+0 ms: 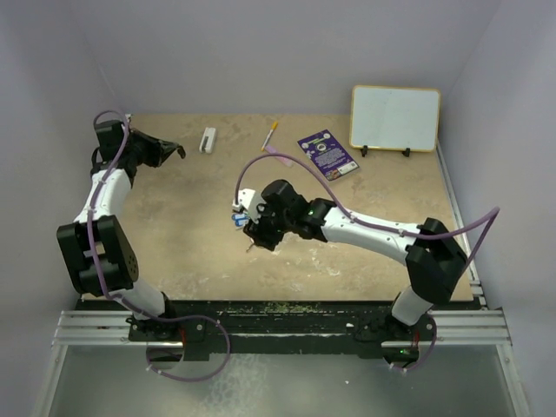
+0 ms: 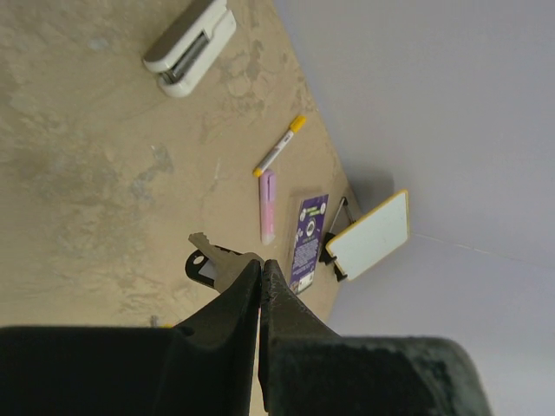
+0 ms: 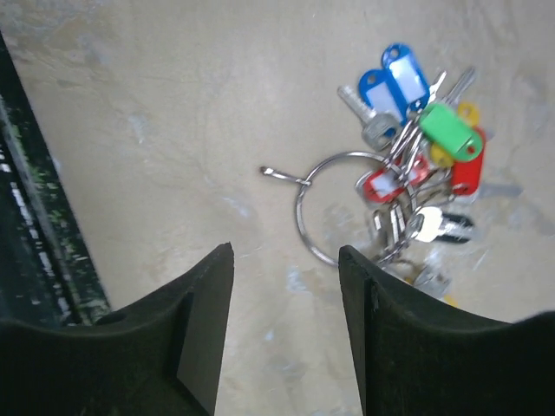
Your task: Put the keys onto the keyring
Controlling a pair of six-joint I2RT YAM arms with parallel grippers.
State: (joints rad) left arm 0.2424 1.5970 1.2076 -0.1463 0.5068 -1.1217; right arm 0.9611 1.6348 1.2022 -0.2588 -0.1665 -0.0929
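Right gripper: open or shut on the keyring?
Open. In the right wrist view the right gripper shows bare table between its fingers; the keyring lies on the table, not clamped.

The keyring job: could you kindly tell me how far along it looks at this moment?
Mostly done: the blue, green, red and yellow tagged keys bunch on the keyring, apparently threaded. In hand: the left claw is shut on one more key, away from the ring. The right claw hangs open above the ring, empty. Left: threading that key.
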